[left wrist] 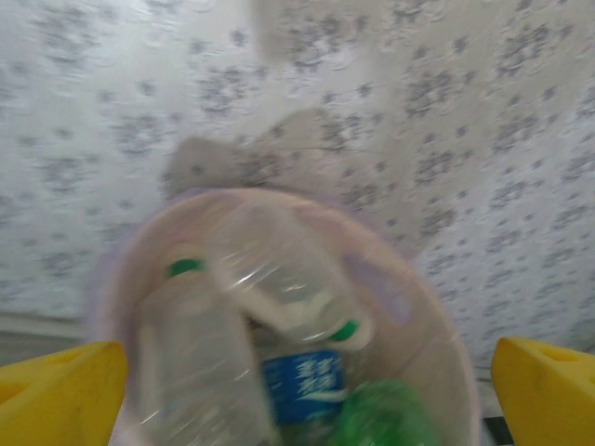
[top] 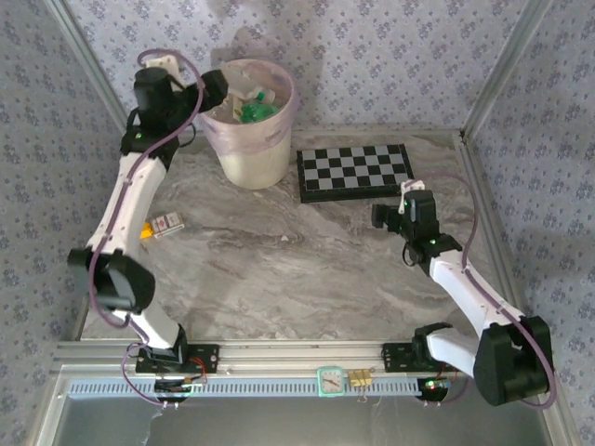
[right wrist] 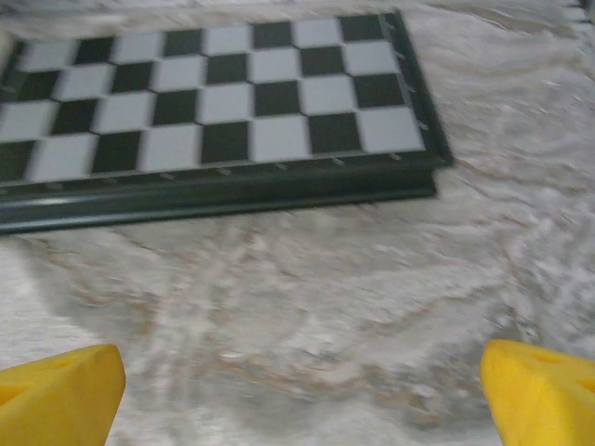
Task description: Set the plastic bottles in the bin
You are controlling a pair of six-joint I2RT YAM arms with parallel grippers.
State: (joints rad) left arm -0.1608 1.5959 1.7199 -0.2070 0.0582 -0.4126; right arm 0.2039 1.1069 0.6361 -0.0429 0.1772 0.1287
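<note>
Plastic bottles [left wrist: 195,372] in bin [left wrist: 423,321] L wrist; chessboard [right wrist: 214,93] R wrist

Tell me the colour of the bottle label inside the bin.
Blue with white lettering; the label shows best in the left wrist view.

Bottles [top: 255,111] in the bin [top: 251,158] on the desk [top: 279,269], chessboard [top: 355,171] just right of it, carton [top: 165,224] in front, left.

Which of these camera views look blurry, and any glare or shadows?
Top external: fairly sharp, evenly lit, the bin casts a soft shadow on the back wall. Left wrist: blurred, the plastic bottles in the bin smeared, glints on clear ones. Right wrist: slightly soft, the chessboard edges fuzzy.
</note>
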